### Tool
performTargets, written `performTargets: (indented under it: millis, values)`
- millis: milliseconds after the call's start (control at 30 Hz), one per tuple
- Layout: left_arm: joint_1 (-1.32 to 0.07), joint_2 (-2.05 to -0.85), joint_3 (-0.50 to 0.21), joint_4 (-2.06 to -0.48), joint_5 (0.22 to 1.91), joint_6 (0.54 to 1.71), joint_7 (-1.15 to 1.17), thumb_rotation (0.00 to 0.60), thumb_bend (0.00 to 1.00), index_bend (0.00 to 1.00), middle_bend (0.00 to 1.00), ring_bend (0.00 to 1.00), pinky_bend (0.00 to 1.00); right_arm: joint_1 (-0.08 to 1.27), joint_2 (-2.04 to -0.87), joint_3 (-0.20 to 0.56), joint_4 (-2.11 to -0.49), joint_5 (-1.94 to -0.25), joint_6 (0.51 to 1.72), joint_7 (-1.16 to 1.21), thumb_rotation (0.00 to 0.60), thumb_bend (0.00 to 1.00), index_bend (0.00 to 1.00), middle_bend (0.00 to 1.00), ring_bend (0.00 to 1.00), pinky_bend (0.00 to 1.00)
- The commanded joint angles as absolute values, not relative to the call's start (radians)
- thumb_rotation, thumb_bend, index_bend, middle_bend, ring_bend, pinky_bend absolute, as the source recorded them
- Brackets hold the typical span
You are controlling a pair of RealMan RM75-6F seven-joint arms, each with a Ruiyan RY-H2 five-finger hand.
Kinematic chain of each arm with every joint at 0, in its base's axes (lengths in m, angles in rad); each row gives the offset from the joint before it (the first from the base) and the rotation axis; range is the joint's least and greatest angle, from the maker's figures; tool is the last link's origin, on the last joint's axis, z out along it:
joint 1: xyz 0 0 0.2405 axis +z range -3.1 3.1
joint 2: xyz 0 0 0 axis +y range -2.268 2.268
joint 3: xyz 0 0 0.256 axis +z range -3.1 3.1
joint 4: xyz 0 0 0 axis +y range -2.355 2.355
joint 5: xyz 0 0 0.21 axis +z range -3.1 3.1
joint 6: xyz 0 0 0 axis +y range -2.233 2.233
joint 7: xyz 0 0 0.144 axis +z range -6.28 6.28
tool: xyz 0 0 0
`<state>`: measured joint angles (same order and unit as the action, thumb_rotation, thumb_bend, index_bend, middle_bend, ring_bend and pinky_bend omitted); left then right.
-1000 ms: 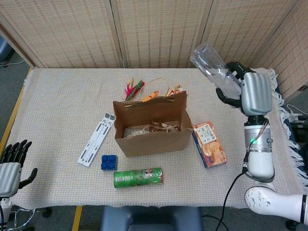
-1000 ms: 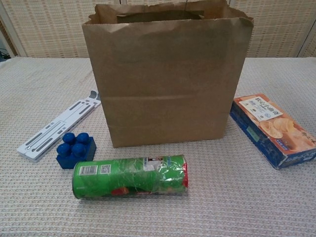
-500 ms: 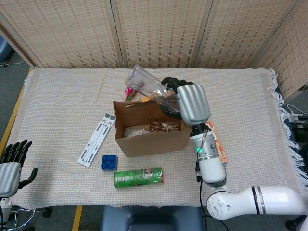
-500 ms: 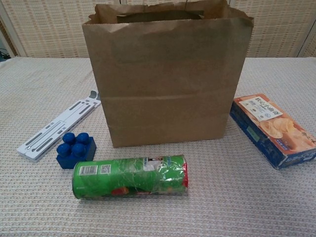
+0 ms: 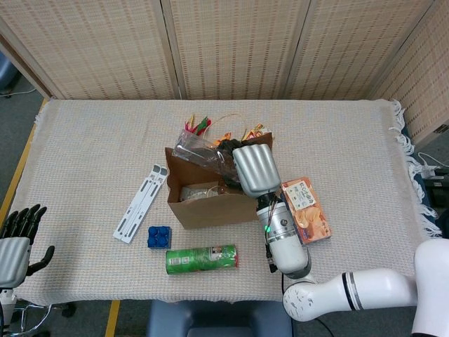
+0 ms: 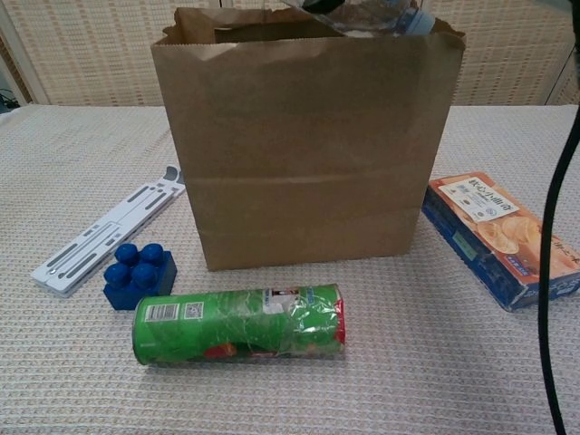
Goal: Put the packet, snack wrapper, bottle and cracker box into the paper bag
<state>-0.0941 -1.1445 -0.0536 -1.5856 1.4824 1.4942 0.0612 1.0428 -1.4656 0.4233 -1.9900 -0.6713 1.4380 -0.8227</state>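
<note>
Head view showed the right hand [image 5: 254,168] lower and further left than 0.5 s before, now directly over the open mouth of the bag [image 5: 219,200] instead of above its back rim. The bottle [image 5: 200,151] it carried had dropped with it: earlier the clear body stood high above the bag's back edge, now it lay tilted across the opening, its far end toward the back left corner. In the chest view the bottle [image 6: 376,16] had come into sight at the bag's [image 6: 308,145] top rim, where 0.5 s before only the paper edge showed, and a black cable [image 6: 548,272] now hung down the right side.

The right hand gripped the bottle, fingers wrapped round it; only the back of the hand showed plainly. The left hand [image 5: 17,242] sat at the table's [image 5: 84,140] near left corner, fingers spread, holding nothing, as before.

The cracker box [image 5: 306,210] lay flat just right of the bag, unmoved. A crumpled packet [image 5: 200,191] lay inside the bag. A green can [image 5: 202,258], a blue block [image 5: 159,236] and a white folding stand [image 5: 142,202] stayed where they were.
</note>
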Motion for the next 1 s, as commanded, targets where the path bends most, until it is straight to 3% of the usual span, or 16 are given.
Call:
performTargets:
  millis: [33,133,233,667,800,1000]
  values:
    - [-0.094,-1.145,-0.053,-1.586,1.483,1.495,0.062,0.600,0.37,0.02,0.00,0.00,0.00,1.037,-1.458,0.410,-1.998,-0.652,1.426,-0.834,0.600,0.21,0.34,0.45,0.37,0.50]
    - [-0.093,-1.146,-0.054,-1.586,1.482,1.496,0.065,0.600,0.37,0.02,0.00,0.00,0.00,1.035,-1.445,0.416,-2.016,-0.606,1.416,-0.844,0.600,0.16,0.14,0.31,0.23,0.39]
    - [-0.093,-1.147,-0.054,-1.586,1.481,1.496,0.067,0.600,0.37,0.02,0.00,0.00,0.00,1.034,-1.432,0.436,-2.028,-0.589,1.422,-0.835,0.600,0.14,0.02,0.22,0.15,0.32]
    - [-0.093,-1.147,-0.055,-1.585,1.481,1.497,0.069,0.600,0.37,0.02,0.00,0.00,0.00,0.975,-1.337,0.462,-2.103,-0.612,1.439,-0.761,0.600,0.13,0.00,0.18,0.13,0.28]
    - [-0.092,-1.149,-0.055,-1.586,1.480,1.499,0.075,0.600,0.37,0.02,0.00,0.00,0.00,0.825,-1.143,0.400,-2.168,-0.772,1.378,-0.610,0.600,0.13,0.00,0.18,0.13,0.26]
    - [-0.091,-1.152,-0.056,-1.589,1.478,1.501,0.091,0.600,0.37,0.02,0.00,0.00,0.00,0.635,-0.929,0.284,-2.141,-0.974,1.296,-0.387,0.600,0.13,0.00,0.18,0.12,0.26]
